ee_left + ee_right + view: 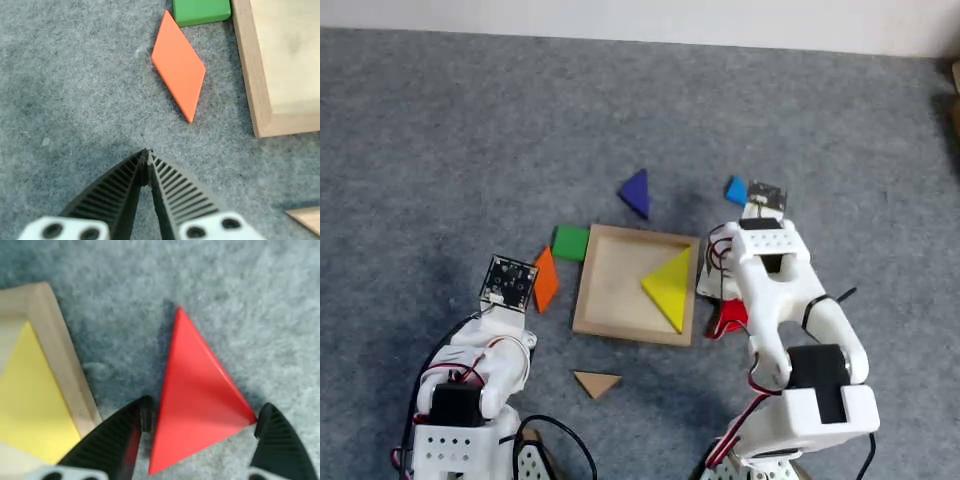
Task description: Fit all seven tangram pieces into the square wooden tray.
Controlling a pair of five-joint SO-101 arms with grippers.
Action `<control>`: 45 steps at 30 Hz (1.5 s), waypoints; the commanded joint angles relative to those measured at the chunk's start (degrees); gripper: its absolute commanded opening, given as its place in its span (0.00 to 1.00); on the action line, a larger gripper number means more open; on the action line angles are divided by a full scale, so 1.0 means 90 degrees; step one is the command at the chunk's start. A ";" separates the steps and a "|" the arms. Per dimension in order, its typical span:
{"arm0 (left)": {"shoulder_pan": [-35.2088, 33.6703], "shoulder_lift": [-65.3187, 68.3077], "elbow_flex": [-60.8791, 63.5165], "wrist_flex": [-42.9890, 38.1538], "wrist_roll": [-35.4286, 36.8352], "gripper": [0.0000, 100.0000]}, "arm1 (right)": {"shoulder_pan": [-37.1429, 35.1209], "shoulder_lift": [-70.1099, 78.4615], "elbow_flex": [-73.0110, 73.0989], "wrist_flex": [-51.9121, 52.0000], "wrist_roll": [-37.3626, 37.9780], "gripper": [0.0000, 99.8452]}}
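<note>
High view is showing me the square wooden tray (pixel 586 300) lying between my two arms, and just one piece is sitting inside it: the yellow triangle (pixel 670 285), tucked against the wall nearest my right arm. So I am thinking the job is only just getting going, with one piece in and six pieces waiting outside on the grey carpet (pixel 440 150). I am counting one tray and seven pieces in all. Four of them are plainly triangles: yellow, red, dark blue and tan. The red triangle (pixel 200 400) is lying just beside the tray on my right, and my right claw (pixel 205 412) is standing wide around it, one finger on each side, not squeezing it as far as I can tell. The orange slanted piece (pixel 178 72) is lying just beside the tray on my left, and the green square (pixel 201 10) is sitting right by the tray's corner next to it. My left claw (pixel 146 155) is pinched all the way closed with nothing in it, hanging over bare carpet near the orange piece. The dark blue triangle (pixel 636 192) is lying past the far side of the tray. The light blue piece (pixel 736 188) is peeking out beside my right arm, and I cannot tell its shape. The tan triangle (pixel 596 382) is lying on the near side of the tray, between my arms.
</note>
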 commanded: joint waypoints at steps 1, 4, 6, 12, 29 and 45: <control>-0.0083 -0.0337 0.0132 0.0039 -0.0049 0.01 | -0.0054 -0.0132 0.0015 -0.0093 -0.0059 0.30; -0.0083 -0.0337 0.0132 0.0039 -0.0049 0.01 | -0.0054 -0.0132 0.0015 -0.0161 -0.0020 0.24; -0.0083 -0.0337 0.0132 0.0039 -0.0049 0.01 | -0.0054 -0.0132 0.0015 -0.0347 -0.0020 0.22; -0.0083 -0.0337 0.0132 0.0039 -0.0049 0.01 | -0.0054 -0.0181 0.0015 -0.0327 0.0508 0.22; -0.0083 -0.0337 0.0132 0.0039 -0.0049 0.01 | -0.0015 -0.0200 -0.1617 0.2281 0.2081 0.22; -0.0083 -0.0337 0.0132 0.0039 -0.0049 0.01 | -0.0034 -0.0132 -0.1783 0.2496 0.2051 0.35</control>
